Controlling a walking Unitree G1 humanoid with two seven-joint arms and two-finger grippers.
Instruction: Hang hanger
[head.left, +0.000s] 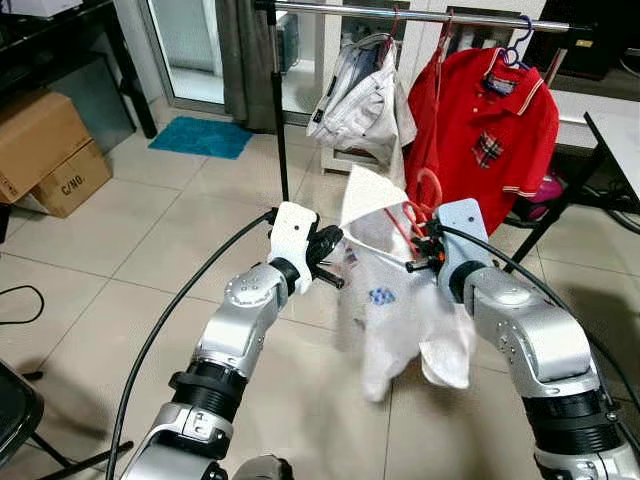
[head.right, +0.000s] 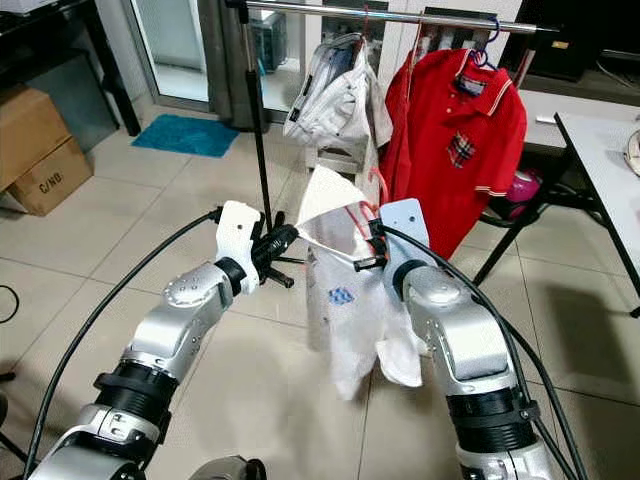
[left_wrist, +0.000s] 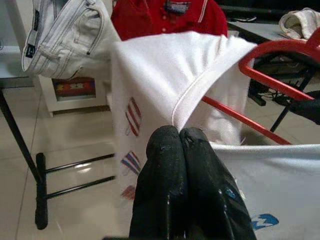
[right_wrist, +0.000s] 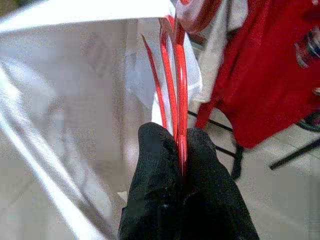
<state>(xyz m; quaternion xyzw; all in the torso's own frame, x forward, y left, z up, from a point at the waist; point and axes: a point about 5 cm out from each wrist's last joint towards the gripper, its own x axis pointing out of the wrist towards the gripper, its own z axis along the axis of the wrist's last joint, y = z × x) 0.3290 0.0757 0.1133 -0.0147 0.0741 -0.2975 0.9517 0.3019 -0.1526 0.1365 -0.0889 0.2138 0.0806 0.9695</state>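
we stand on a pale tiled floor (head.left: 150, 230) before a clothes rail (head.left: 420, 15) hung with a red shirt (head.left: 490, 130). between our arms droops a white shirt (head.left: 385, 300) on a red hanger (left_wrist: 272, 82); left gripper (left_wrist: 179, 132) pinches its hem, right gripper (right_wrist: 179, 150) clamps the hanger.

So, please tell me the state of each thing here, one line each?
Left gripper: shut on the white shirt.
Right gripper: shut on the red hanger.
White shirt: draped on the red hanger, not yet on the rail.
Red shirt: hanging.
Jeans: hanging.
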